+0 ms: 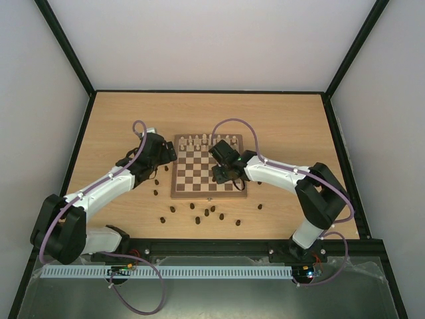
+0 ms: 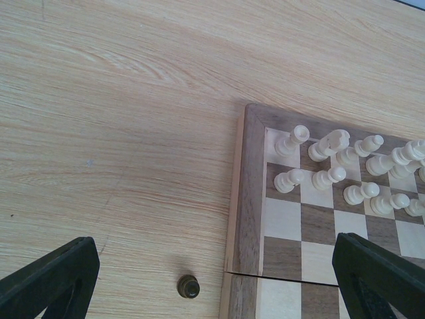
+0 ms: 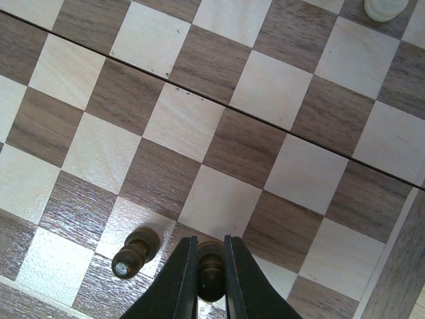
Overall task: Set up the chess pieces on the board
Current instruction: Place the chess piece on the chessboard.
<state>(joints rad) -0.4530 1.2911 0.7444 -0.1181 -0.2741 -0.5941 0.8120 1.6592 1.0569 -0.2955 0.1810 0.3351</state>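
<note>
The board (image 1: 197, 171) lies mid-table, with cream-white pieces (image 1: 206, 141) along its far edge. My right gripper (image 3: 211, 244) is shut on a dark brown chess piece (image 3: 211, 271), low over the squares in the board's near right quarter (image 1: 224, 175). A second dark piece (image 3: 135, 252) stands one square to its left. My left gripper (image 2: 212, 282) is open, with its fingers (image 2: 52, 279) spread wide above the board's left border (image 2: 249, 199). One dark piece (image 2: 188, 286) stands on the table between them. Several dark pieces (image 1: 206, 214) are scattered in front of the board.
More dark pieces (image 1: 157, 187) sit on the table left of the board, by my left arm. One (image 1: 260, 207) lies right of the board's near corner. Black frame posts and grey walls close in the table (image 1: 292, 119).
</note>
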